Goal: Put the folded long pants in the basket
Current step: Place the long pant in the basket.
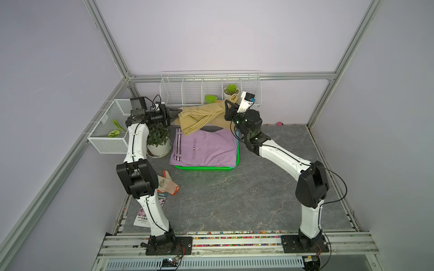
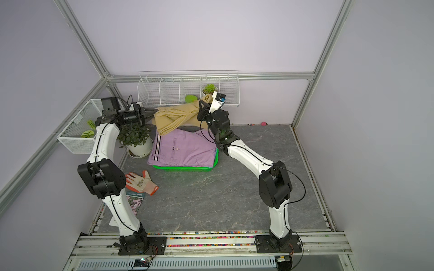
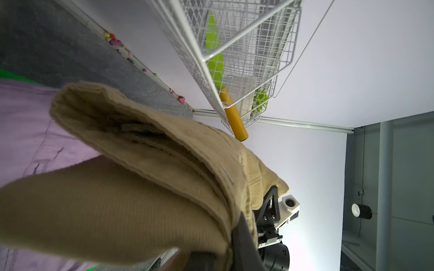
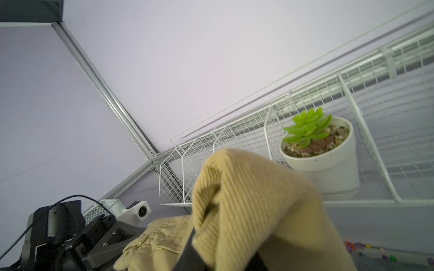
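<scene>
in both top views three folded long pants can be counted: one tan pair (image 1: pixel 202 116) at upper centre, one lilac pair (image 1: pixel 206 147) below it, and one teal-blue pair (image 2: pixel 215 156) seen only as an edge, plus one green basket (image 1: pixel 206 168). there are two hands, the left hand (image 1: pixel 176 114) and the right hand (image 1: pixel 227 103). also one glove (image 1: pixel 169 185) at lower left, two potted plants, a leafy plant (image 1: pixel 157 137) and a succulent (image 1: pixel 231 88), one wire rack (image 1: pixel 192 93) and one mesh box (image 1: pixel 105 133).

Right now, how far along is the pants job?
Done: lilac pants lie on top in the basket. In hand: the left claw and right claw both grip the tan pants, held over its far end. Remaining: lowering them in and letting go.
</scene>
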